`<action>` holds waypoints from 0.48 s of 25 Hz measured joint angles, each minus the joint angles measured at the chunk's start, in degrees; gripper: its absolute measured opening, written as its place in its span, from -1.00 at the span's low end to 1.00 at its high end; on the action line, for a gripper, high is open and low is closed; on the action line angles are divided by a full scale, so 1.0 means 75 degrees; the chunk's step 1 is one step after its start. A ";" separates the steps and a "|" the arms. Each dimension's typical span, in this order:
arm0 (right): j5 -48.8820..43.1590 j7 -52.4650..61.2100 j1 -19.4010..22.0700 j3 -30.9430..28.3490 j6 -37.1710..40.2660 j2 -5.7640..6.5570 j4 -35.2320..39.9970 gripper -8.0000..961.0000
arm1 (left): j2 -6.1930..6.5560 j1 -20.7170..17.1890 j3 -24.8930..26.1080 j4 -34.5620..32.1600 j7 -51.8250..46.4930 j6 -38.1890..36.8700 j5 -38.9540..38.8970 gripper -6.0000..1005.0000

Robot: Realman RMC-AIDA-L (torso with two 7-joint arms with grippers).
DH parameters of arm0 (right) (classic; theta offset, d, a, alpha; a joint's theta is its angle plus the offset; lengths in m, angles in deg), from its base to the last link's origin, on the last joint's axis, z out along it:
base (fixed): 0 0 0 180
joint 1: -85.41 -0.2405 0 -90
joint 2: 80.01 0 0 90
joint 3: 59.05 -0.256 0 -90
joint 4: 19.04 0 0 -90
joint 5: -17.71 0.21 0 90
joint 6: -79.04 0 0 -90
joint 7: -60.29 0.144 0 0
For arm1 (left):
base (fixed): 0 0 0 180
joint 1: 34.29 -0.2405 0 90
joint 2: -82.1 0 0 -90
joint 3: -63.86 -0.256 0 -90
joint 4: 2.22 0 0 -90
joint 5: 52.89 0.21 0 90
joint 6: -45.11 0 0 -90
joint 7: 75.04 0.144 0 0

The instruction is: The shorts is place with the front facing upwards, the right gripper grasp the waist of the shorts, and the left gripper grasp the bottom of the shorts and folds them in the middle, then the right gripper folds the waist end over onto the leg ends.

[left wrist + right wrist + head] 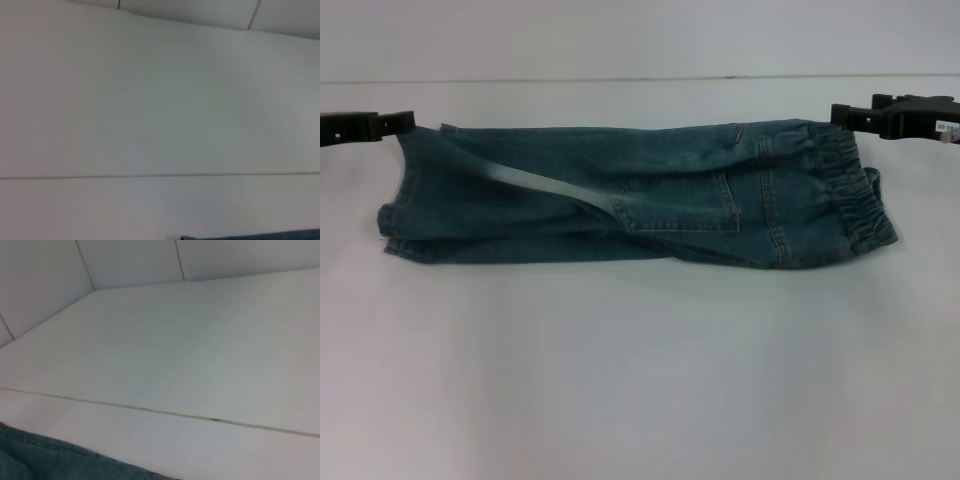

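Observation:
The blue denim shorts (620, 195) lie on the white table, folded lengthwise into a long band. Their elastic waist (850, 190) is at the right and the leg ends (405, 200) at the left, with a back pocket showing on top. My left gripper (408, 122) sits at the far corner of the leg ends, open and raised above the cloth. My right gripper (836, 113) sits at the far corner of the waist. Only a strip of the shorts (260, 236) enters the left wrist view, and a denim edge (50, 460) shows in the right wrist view.
The white table (640, 380) spreads wide in front of the shorts. A seam line (620, 78) runs across it behind them, and white wall panels (130, 260) stand beyond.

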 joint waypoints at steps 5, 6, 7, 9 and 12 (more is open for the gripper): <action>-0.0025 0.0686 0.0154 0.0008 0.0646 0.0247 0.0214 0.76 | -0.0248 -0.0332 0.0002 -0.0675 0.0494 -0.0671 -0.0428 0.49; -0.0025 0.0859 0.0216 0.0008 0.0854 0.0278 0.0357 0.79 | -0.0278 -0.0419 0.0010 -0.0790 0.0654 -0.0964 -0.0588 0.55; -0.0024 0.1020 0.0281 0.0009 0.1029 0.0307 0.0498 0.82 | -0.0281 -0.0493 0.0028 -0.0861 0.0840 -0.1318 -0.0792 0.61; -0.0027 0.1439 0.0423 0.0023 0.1503 0.0362 0.0872 0.88 | -0.0252 -0.0601 0.0048 -0.0891 0.1108 -0.1854 -0.1098 0.73; -0.0065 0.2026 0.0566 0.0051 0.2194 0.0494 0.1349 0.97 | -0.0148 -0.0711 0.0065 -0.0854 0.1576 -0.2953 -0.1545 0.85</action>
